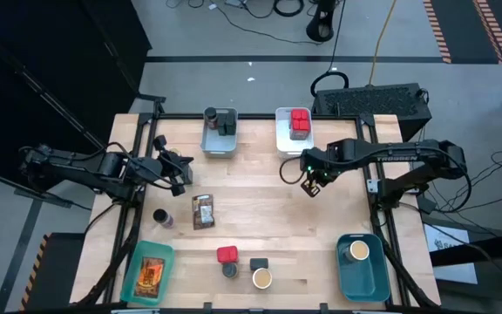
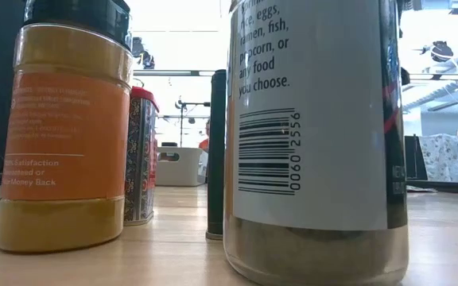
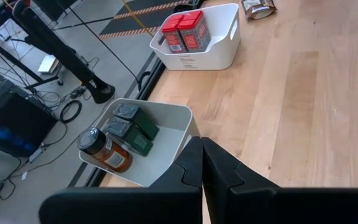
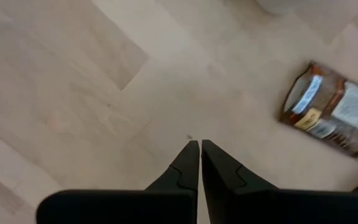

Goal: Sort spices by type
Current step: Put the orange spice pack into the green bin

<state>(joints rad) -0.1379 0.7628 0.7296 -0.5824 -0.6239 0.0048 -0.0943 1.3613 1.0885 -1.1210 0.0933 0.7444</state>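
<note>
- The right gripper (image 1: 314,187) is shown clenched with nothing between its fingers, hovering over bare wood just in front of the white bin (image 1: 283,142) holding the red tins (image 1: 300,124).
- The left gripper (image 1: 178,181) is likewise clenched and empty, held above the table (image 1: 260,205) near its left edge, close to the grey bin (image 1: 219,147) (dark tins (image 3: 132,127) and an orange-labelled jar (image 3: 107,152) lie inside).
- Unsorted spices are seen towards the front: a printed packet (image 1: 203,211) mid-table, a dark jar (image 1: 163,217) to its left, and a cluster of a red tin (image 1: 227,255), a dark tin (image 1: 259,263) and a tan-topped jar (image 1: 262,278) near the front edge.
- Risk: the front cluster stands tightly packed, so a descending finger is judged likely to topple a neighbour; a rolling jar could be lost over the near edge.
- Risk: the flat packet offers little to pinch and may slide.
- Open room is widest at the table's centre; the teal bin (image 1: 138,283) and the blue bin (image 1: 349,277) crowd the front corners.
</note>
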